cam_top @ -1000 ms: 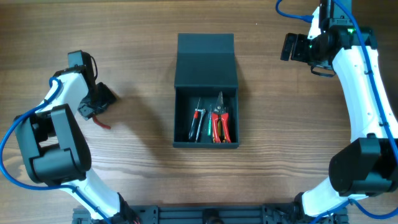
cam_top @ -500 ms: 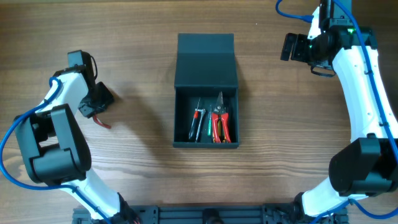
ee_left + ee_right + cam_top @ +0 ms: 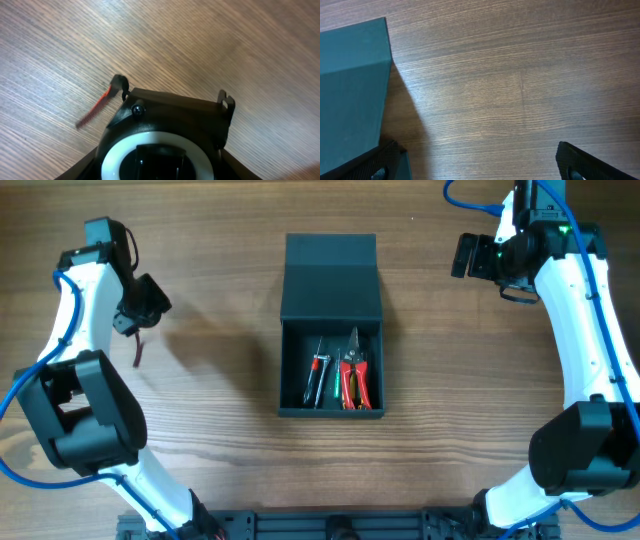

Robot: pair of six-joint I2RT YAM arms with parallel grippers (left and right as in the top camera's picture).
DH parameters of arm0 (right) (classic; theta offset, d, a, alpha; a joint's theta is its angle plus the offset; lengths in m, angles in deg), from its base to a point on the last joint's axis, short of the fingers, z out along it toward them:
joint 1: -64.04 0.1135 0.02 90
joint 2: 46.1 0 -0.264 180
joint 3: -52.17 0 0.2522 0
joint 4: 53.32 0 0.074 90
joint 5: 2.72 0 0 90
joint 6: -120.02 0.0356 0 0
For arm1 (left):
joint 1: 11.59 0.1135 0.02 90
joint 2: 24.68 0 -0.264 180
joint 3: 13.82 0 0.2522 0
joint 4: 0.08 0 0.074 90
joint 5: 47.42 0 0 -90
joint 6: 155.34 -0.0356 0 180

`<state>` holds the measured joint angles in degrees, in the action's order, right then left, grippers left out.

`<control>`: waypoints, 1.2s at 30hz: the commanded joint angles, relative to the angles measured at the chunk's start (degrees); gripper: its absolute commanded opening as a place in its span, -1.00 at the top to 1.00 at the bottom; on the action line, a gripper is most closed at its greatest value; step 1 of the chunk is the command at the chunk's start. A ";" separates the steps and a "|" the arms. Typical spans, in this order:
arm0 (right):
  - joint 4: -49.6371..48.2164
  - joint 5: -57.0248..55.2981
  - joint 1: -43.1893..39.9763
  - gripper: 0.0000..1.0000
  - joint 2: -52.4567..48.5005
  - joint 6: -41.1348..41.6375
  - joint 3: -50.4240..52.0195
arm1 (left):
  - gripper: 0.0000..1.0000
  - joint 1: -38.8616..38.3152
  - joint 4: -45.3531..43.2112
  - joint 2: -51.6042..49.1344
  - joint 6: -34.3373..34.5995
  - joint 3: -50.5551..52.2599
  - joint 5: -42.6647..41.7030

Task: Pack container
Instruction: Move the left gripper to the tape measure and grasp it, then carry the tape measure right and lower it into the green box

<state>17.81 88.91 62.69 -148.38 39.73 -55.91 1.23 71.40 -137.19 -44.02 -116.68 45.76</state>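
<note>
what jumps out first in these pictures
The dark box in the middle of the wooden table draws the eye: its lid is open, and red-handled pliers lie inside beside thin screwdrivers. At the back left, the left gripper holds a bulky black item whose thin red strap dangles over the table. The right gripper hangs open at the back right, holding nothing.

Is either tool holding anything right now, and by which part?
The left tool grips a bulky black item by its body, its red strap dangling free; blur hides the exact contact. The right tool is open and holds nothing.
</note>
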 commanded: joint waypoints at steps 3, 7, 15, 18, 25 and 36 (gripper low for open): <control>-0.17 -0.55 -0.13 -0.99 -0.61 -0.72 -0.96 | -0.05 -3.26 3.08 3.89 0.55 -6.84 -2.12; -0.17 -0.55 -0.13 -0.99 -0.61 -0.72 -0.96 | -0.04 -10.58 5.16 7.74 0.52 -8.70 -2.12; -0.17 -0.57 -0.13 -0.99 -0.61 -0.72 -0.96 | -0.06 -35.71 8.15 11.47 0.59 -8.74 -2.12; -0.17 -0.57 -0.13 -1.00 -0.61 -0.68 -0.96 | -0.07 -43.82 9.81 11.47 3.37 -8.74 -2.32; -0.17 -0.57 -0.13 -1.00 -0.61 -0.72 -0.96 | -0.04 -54.34 14.08 11.47 6.23 -8.72 -1.22; -0.17 -0.57 -0.13 -1.00 -0.61 -0.72 -0.96 | -0.06 -55.21 13.81 11.45 9.25 2.16 -1.20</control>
<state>17.78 88.91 62.69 -148.38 39.73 -55.91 -53.61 86.74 -127.44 -36.20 -117.29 43.99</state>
